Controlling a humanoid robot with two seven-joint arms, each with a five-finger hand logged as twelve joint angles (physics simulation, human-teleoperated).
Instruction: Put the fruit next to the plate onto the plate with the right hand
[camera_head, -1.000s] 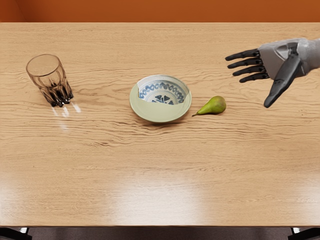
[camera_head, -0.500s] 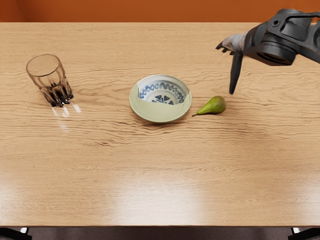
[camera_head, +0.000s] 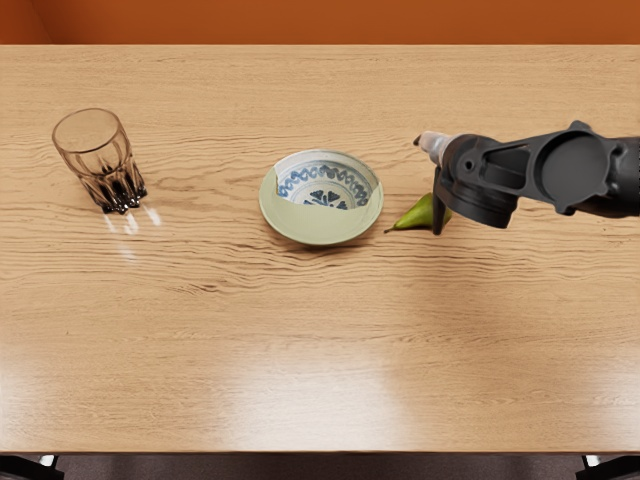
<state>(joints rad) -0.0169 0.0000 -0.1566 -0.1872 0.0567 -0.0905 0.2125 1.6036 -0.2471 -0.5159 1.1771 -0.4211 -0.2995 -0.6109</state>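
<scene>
A green pear (camera_head: 413, 216) lies on the table just right of the plate (camera_head: 272, 204), a pale green dish with a blue pattern inside; most of it shows. My right hand (camera_head: 439, 200) comes in from the right edge and is still above and behind the pear, with only the thumb crossing in front of its fat end. The wrist and the back of the hand face the camera, so the fingers are mostly hidden. The pear is off the plate, and nothing lies on the plate. No left arm shows.
A clear drinking glass (camera_head: 100, 158) stands at the far left of the wooden table (camera_head: 320, 340). An orange wall runs along the table's back edge.
The right hand has swung in from the upper right, turned over and moved closer to the pear, but is not down on it yet. The pear, plate and glass have not moved.
</scene>
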